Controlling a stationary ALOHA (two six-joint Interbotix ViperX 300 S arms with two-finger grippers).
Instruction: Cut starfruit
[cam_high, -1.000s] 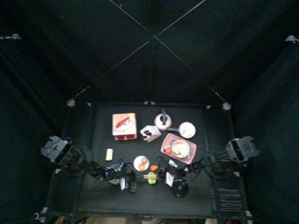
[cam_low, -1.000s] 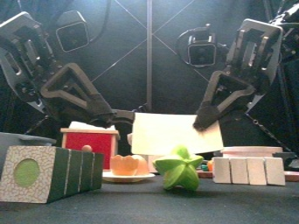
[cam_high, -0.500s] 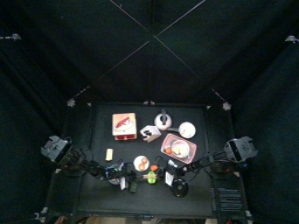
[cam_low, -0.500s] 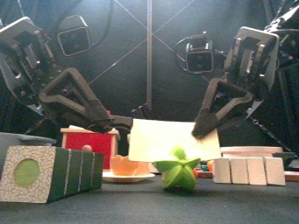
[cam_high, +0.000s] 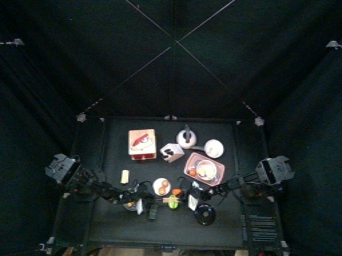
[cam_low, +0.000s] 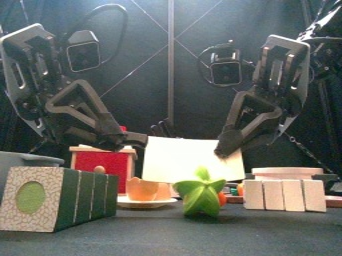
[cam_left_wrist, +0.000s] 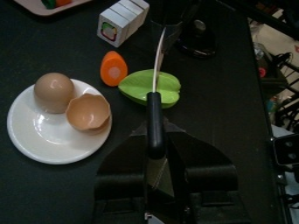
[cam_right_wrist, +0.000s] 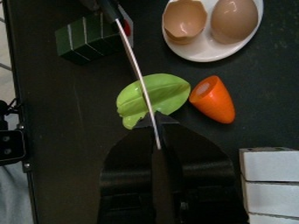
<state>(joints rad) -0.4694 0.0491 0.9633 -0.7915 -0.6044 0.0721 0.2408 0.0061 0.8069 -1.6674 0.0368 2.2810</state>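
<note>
A green starfruit (cam_low: 201, 193) lies on the black table near the front edge; it also shows in the left wrist view (cam_left_wrist: 173, 87), the right wrist view (cam_right_wrist: 170, 92) and the top view (cam_high: 171, 204). One knife with a broad pale blade (cam_low: 181, 160) hangs between both grippers. My left gripper (cam_left_wrist: 152, 144) is shut on its black handle (cam_left_wrist: 153, 122). My right gripper (cam_right_wrist: 158, 162) is shut on the blade's far end. The blade's edge (cam_right_wrist: 138, 74) runs across the middle of the starfruit. Whether it touches the fruit I cannot tell.
A white plate (cam_left_wrist: 35, 140) with an egg and an eggshell lies beside the starfruit, and an orange piece (cam_right_wrist: 212, 98) next to it. A green box (cam_low: 54, 200), a red box (cam_low: 100, 165), white blocks (cam_low: 285, 192) and a white carton (cam_left_wrist: 122, 17) stand around.
Both grippers have carried the knife blade down and a little to the left, closer over the starfruit. The starfruit has shifted slightly left.
</note>
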